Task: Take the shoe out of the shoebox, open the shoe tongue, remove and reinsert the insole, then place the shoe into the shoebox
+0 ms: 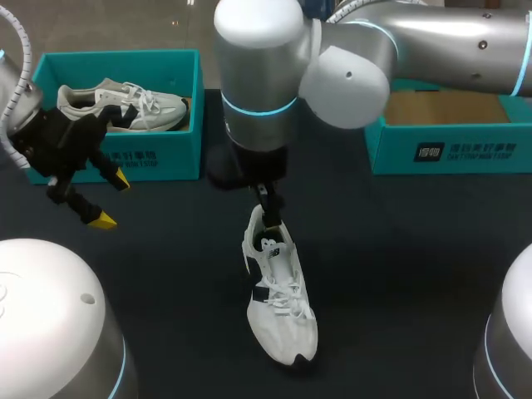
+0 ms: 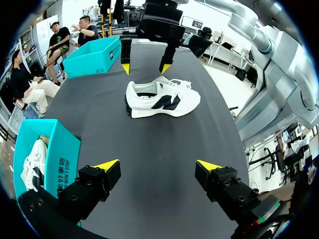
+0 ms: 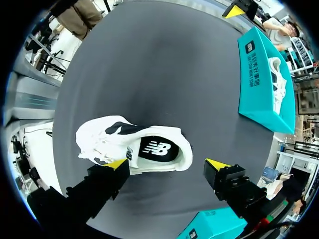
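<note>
White sneaker with navy side patch (image 1: 278, 291) flat on black bench (image 1: 399, 274), opening upward for insole access; right hand (image 3: 167, 163) released over heel, left hand (image 2: 157, 165) released, aside.

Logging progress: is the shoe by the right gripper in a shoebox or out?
Out. The shoe stands sole-down on the table, apart from both shoeboxes, the open right gripper above its heel.
</note>
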Robot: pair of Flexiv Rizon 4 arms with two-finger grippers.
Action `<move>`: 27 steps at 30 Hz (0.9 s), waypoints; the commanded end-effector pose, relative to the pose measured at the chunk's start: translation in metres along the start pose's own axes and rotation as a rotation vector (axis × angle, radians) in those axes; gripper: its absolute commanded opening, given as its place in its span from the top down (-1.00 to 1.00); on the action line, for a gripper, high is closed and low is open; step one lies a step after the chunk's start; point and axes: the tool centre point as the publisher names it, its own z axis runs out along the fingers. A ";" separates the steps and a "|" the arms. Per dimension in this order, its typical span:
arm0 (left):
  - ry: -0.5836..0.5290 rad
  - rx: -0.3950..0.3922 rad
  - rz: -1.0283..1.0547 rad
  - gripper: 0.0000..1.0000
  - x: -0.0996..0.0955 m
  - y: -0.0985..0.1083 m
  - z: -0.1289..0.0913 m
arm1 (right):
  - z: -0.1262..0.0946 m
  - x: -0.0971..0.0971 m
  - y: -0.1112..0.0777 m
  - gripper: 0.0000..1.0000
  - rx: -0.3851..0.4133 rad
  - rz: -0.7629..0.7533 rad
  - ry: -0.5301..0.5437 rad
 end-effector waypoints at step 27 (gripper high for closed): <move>0.001 -0.002 0.000 -1.00 0.000 0.000 0.000 | 0.059 -0.034 -0.012 -1.00 -0.036 0.070 0.051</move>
